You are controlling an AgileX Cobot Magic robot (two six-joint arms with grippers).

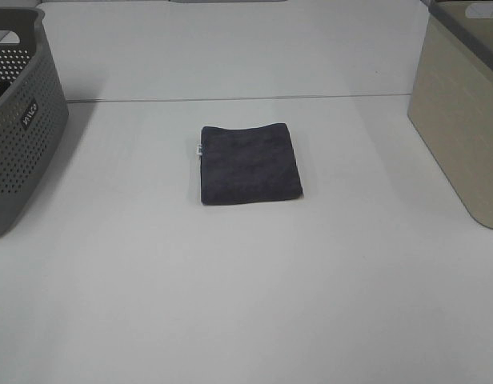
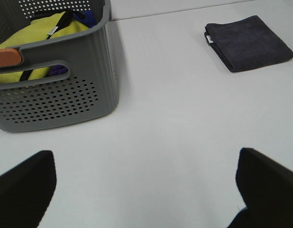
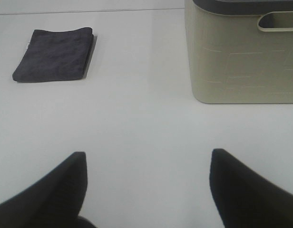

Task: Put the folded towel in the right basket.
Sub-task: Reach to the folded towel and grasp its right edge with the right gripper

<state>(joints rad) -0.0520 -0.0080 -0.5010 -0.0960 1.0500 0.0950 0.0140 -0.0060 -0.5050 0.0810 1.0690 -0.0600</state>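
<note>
A dark grey folded towel (image 1: 249, 163) lies flat in the middle of the white table; it also shows in the left wrist view (image 2: 248, 42) and the right wrist view (image 3: 54, 55). The beige right basket (image 1: 465, 112) stands at the table's right edge, seen close in the right wrist view (image 3: 241, 52). My left gripper (image 2: 146, 190) is open and empty over bare table, well short of the towel. My right gripper (image 3: 147, 185) is open and empty, apart from the towel and the basket. Neither gripper shows in the exterior high view.
A grey perforated basket (image 1: 21, 120) stands at the left edge; the left wrist view (image 2: 56, 80) shows yellow and blue cloth (image 2: 42, 35) inside it. A seam (image 1: 230, 98) runs across the table behind the towel.
</note>
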